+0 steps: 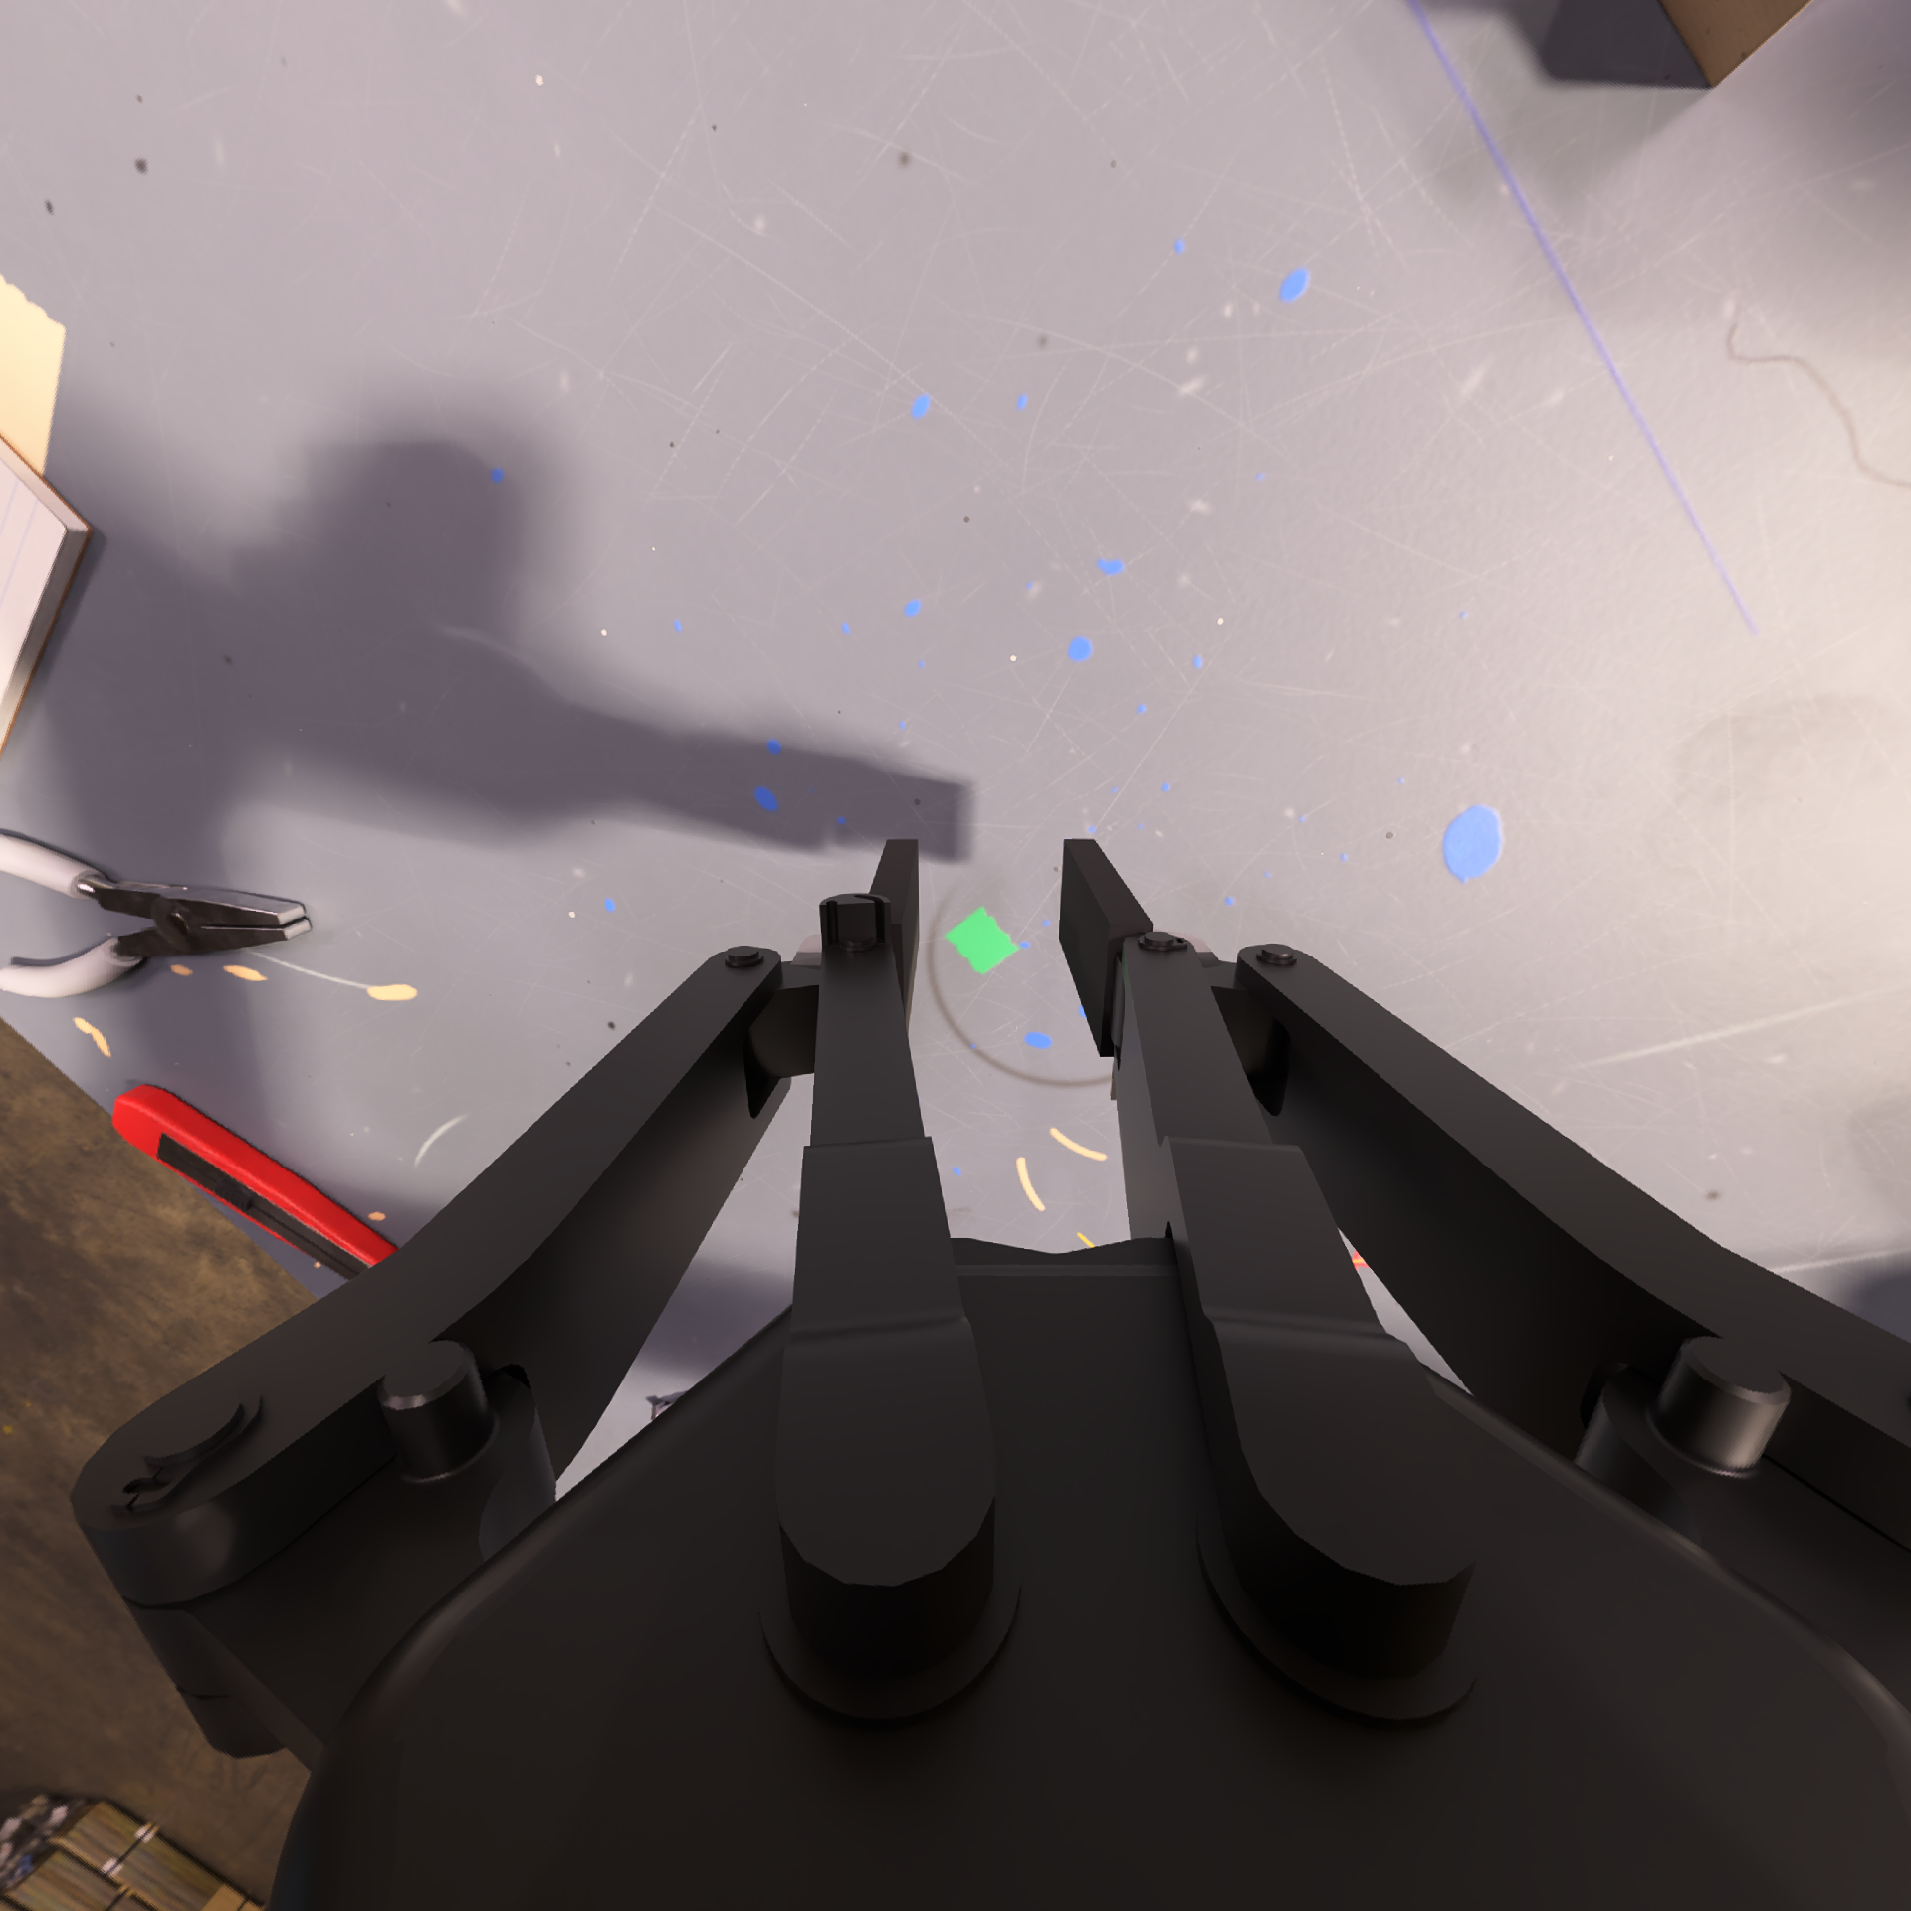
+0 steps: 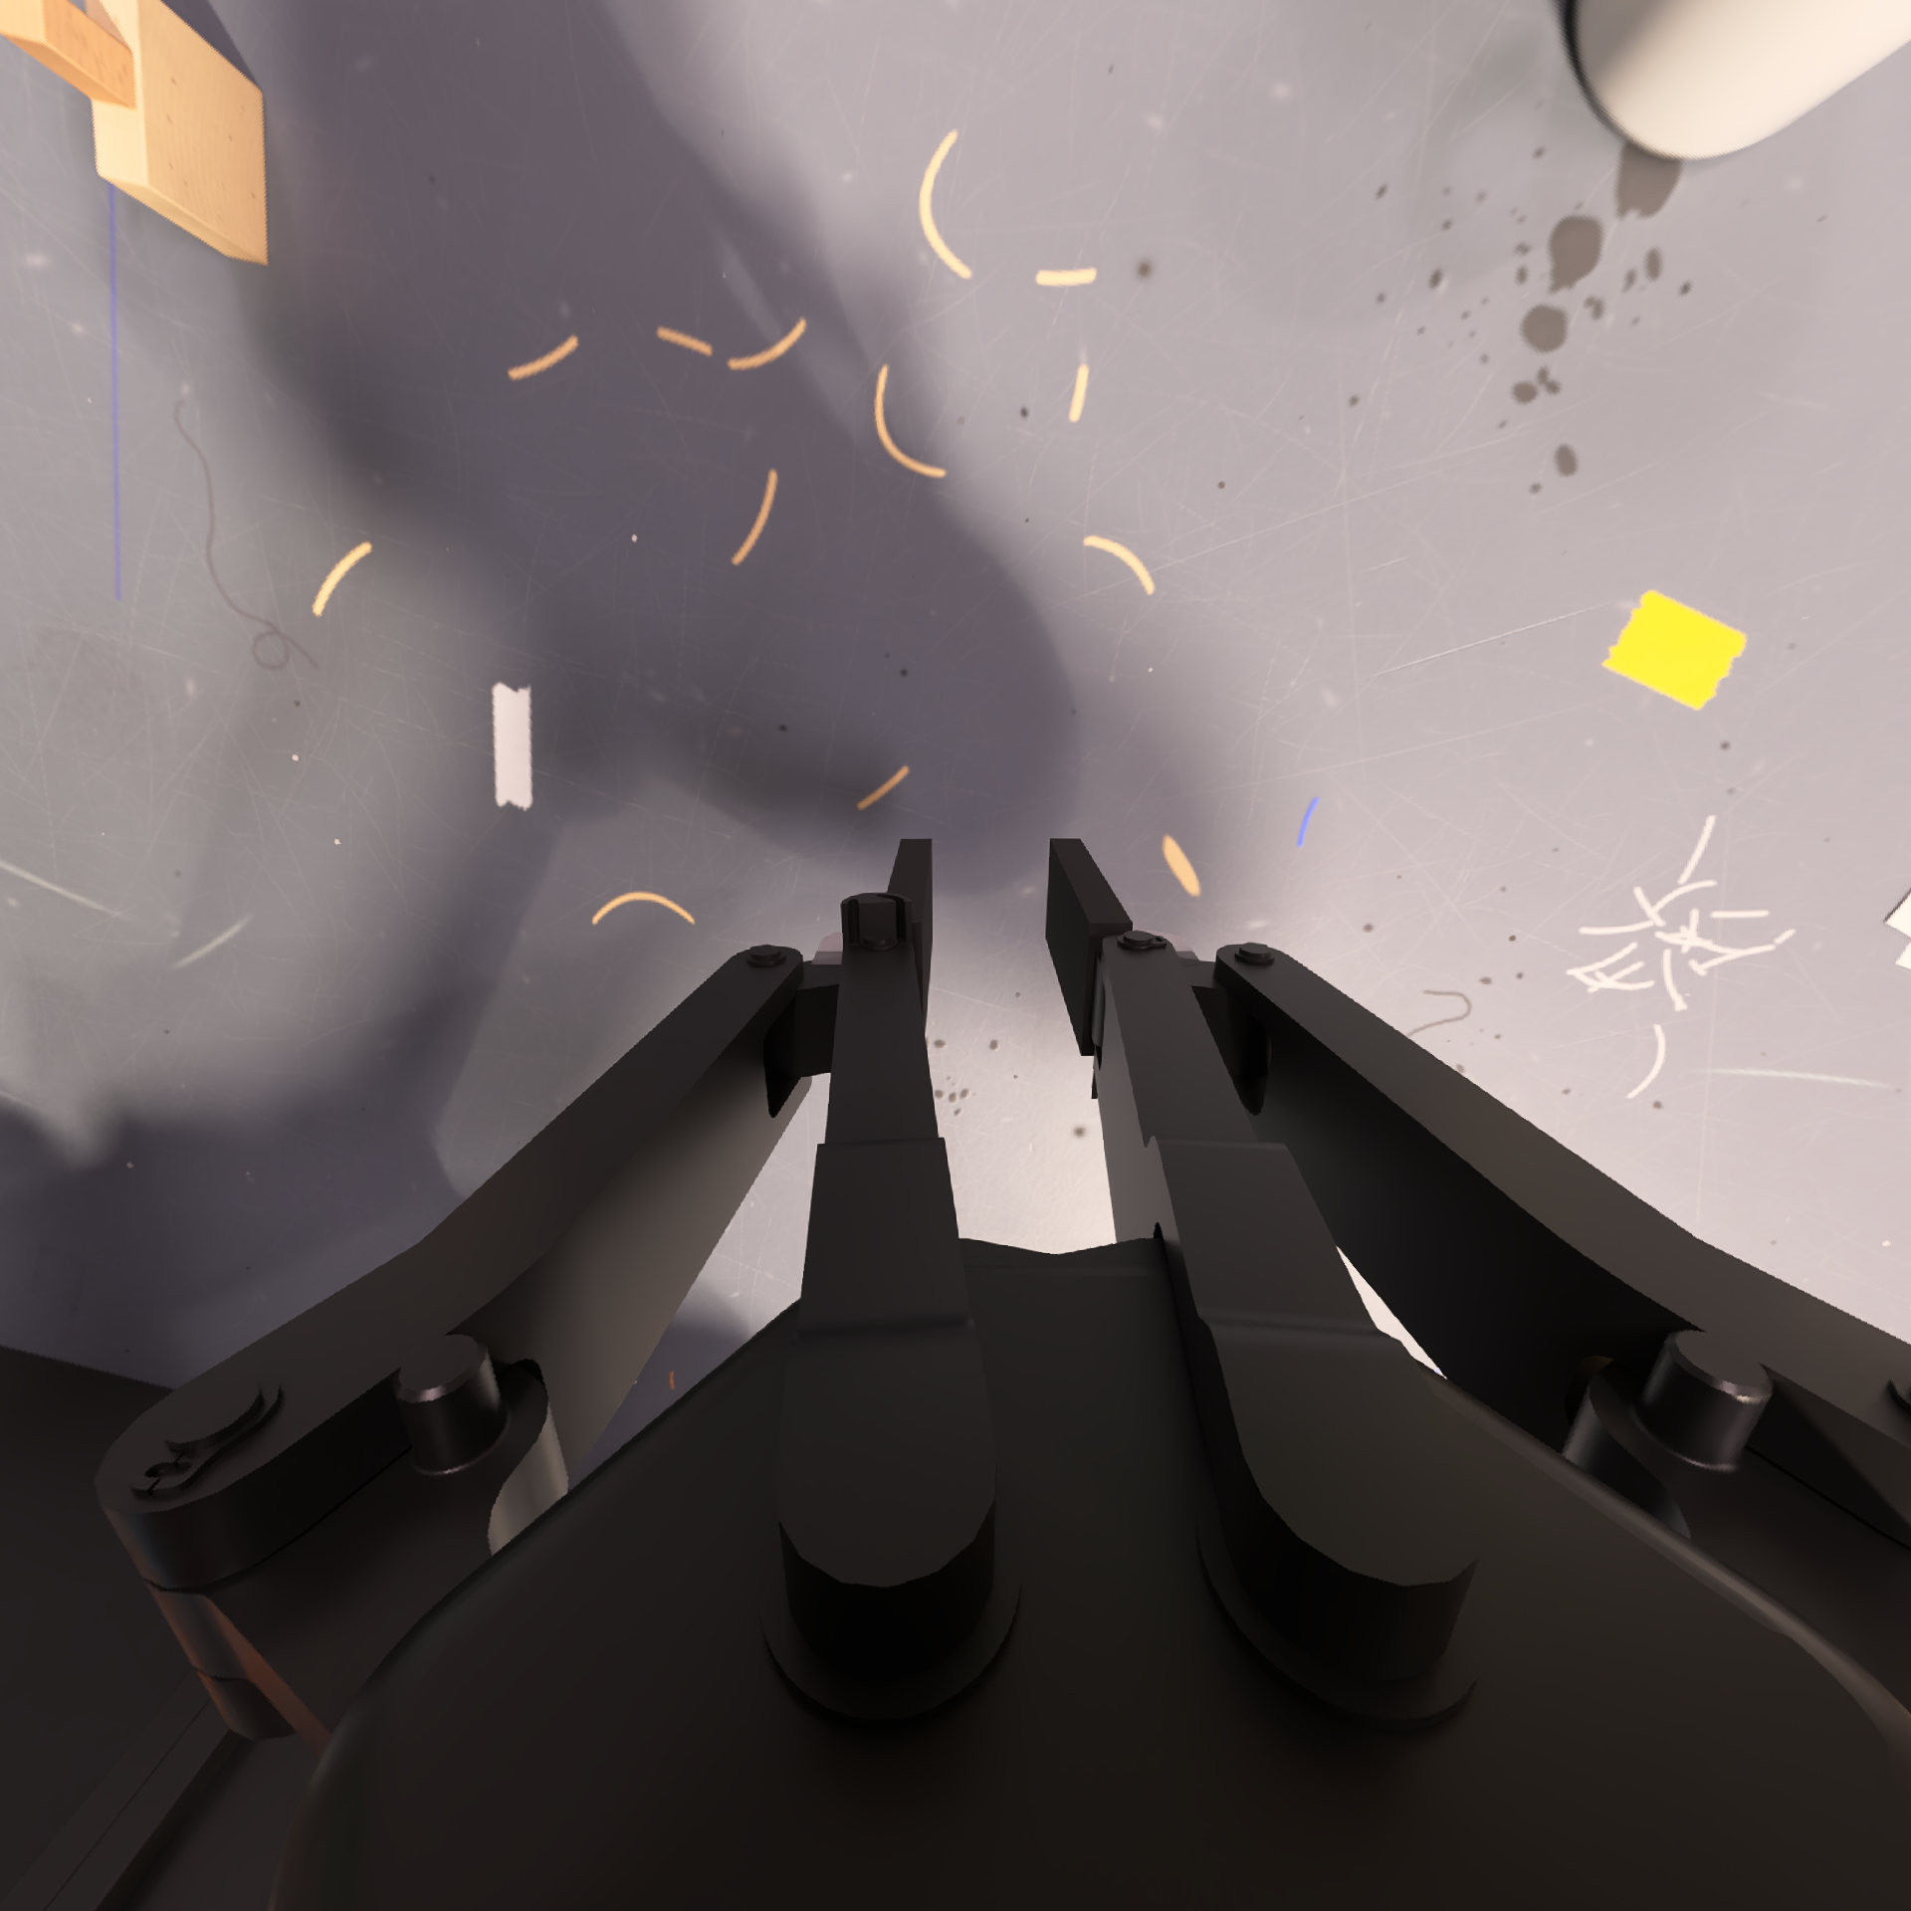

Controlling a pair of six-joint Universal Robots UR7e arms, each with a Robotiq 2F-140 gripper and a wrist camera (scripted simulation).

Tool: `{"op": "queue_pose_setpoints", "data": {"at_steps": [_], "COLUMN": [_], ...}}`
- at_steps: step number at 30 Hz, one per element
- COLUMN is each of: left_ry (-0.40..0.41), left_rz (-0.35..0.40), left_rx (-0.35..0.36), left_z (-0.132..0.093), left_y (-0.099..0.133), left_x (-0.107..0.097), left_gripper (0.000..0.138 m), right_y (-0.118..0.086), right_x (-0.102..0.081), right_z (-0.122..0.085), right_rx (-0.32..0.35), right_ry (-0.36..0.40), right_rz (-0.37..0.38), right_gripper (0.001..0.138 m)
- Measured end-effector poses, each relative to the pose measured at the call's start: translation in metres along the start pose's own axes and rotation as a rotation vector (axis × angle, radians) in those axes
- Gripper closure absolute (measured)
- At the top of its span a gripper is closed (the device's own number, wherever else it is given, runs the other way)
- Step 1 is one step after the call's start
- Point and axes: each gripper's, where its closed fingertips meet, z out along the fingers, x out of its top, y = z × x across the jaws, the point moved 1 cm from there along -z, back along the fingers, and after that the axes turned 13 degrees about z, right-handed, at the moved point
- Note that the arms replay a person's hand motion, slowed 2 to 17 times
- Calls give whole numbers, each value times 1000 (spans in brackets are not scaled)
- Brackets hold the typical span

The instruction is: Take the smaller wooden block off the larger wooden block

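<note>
L wrist view only: pliers [image 1: 176, 920] w/ white handles and red utility knife [image 1: 248, 1179] at far left on grey worktop [image 1: 724, 310]; notebook corner [image 1: 31, 579] above them; green tape scrap [image 1: 980, 939] between the fingers.

R wrist view only: yellow tape scrap [image 2: 1675, 649], white tape strip [image 2: 512, 745], white cylinder [image 2: 1717, 62] top right.

Left end effector [image 1: 988, 879]: fingers apart, nothing between, above worktop. Right end effector [image 2: 990, 879]: same, apart and empty.

Smaller wooden block [image 2: 72, 52] sits on larger wooden block [image 2: 191, 145], top-left corner of R view, partly cropped, well apart from right end effector. A tan corner [image 1: 1737, 31] at top right of L view; cannot tell if it's the blocks.
</note>
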Motion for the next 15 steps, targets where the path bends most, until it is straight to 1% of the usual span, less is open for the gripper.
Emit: {"op": "queue_pose_setpoints", "data": {"at_steps": [9, 15], "left_ry": [39, 78], "left_rz": [-8, -19], "left_rx": [-57, -65], "left_z": [-6, -14], "left_y": [3, 2], "left_x": [-1, -2], "left_gripper": [104, 105], "right_y": [0, -5], "right_x": [5, 11], "right_z": [-28, -51], "right_rx": [-6, 3], "right_ry": [149, 277], "right_rz": [26, 31], "right_gripper": [109, 109]}}
